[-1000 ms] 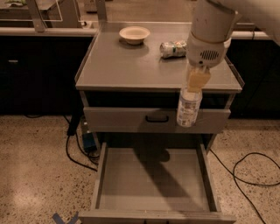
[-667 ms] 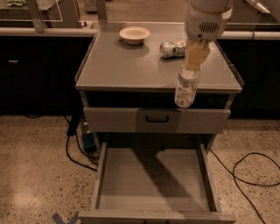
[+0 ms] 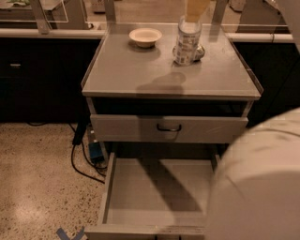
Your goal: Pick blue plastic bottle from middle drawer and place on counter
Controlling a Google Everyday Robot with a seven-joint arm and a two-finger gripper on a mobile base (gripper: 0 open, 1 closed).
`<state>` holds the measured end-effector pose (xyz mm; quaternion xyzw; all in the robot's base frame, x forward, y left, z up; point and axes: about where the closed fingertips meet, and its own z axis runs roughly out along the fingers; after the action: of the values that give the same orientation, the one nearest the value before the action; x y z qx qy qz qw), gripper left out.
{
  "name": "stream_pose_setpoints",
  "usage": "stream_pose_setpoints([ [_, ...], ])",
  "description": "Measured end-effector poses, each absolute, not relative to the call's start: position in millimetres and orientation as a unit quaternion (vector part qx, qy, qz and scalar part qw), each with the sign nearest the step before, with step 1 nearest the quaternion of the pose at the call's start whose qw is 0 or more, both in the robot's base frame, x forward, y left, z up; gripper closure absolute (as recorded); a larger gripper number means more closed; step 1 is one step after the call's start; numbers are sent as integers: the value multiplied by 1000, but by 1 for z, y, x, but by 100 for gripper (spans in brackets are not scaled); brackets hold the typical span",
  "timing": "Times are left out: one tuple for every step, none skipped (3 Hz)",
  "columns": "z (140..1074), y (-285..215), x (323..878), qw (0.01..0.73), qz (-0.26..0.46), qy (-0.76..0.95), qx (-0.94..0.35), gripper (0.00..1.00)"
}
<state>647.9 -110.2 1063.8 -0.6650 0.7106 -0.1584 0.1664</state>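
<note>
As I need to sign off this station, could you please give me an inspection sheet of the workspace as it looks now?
Surface: counter, grey and flat, low rim at the sides, a shadow near its middle.
Job's things: bottle hangs from the hand over the back of the counter; open drawer below, nothing seen inside.
Clutter: small bowl at the back left; what looks like a can, partly hidden behind the bottle.
Grippers: hand at the top edge, closed on the bottle's top.
Cables: black cable on the floor left of the cabinet, beside a blue object.
Surroundings: speckled floor; shut drawer front with a black handle; robot body fills the lower right.
</note>
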Motion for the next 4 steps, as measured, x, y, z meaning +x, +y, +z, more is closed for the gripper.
stream_pose_setpoints([
  [1084, -102, 681, 191, -178, 704, -660, 100],
  [1083, -106, 703, 206, -177, 722, -636, 100],
  [1088, -96, 727, 242, -193, 710, -633, 100],
  [1088, -96, 727, 242, -193, 710, -633, 100],
])
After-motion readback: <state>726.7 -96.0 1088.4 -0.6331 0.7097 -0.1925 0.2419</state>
